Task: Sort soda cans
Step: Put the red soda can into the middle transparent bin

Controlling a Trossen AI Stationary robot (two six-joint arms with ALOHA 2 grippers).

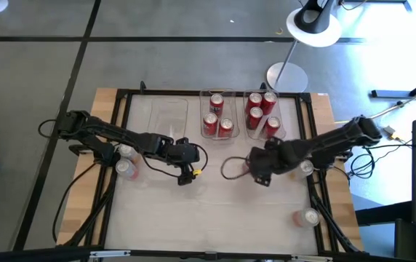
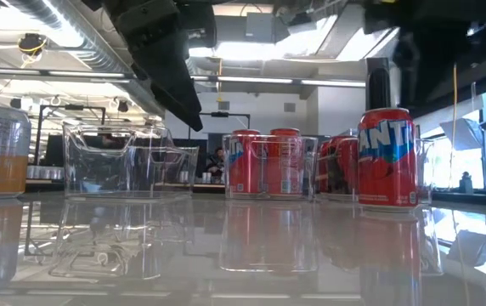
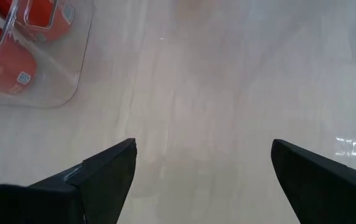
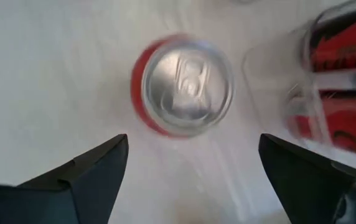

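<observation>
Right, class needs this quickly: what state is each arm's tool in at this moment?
Left tool: open, holding nothing, over bare table.
Right tool: open, holding nothing, above an upright red soda can.

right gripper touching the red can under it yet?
Apart. The right wrist view shows the right gripper open, with bare table between both fingers and the upright red can.

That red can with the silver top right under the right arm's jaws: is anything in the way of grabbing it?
Nothing visible. The right gripper hangs open above the upright red soda can, with bare table between.
</observation>
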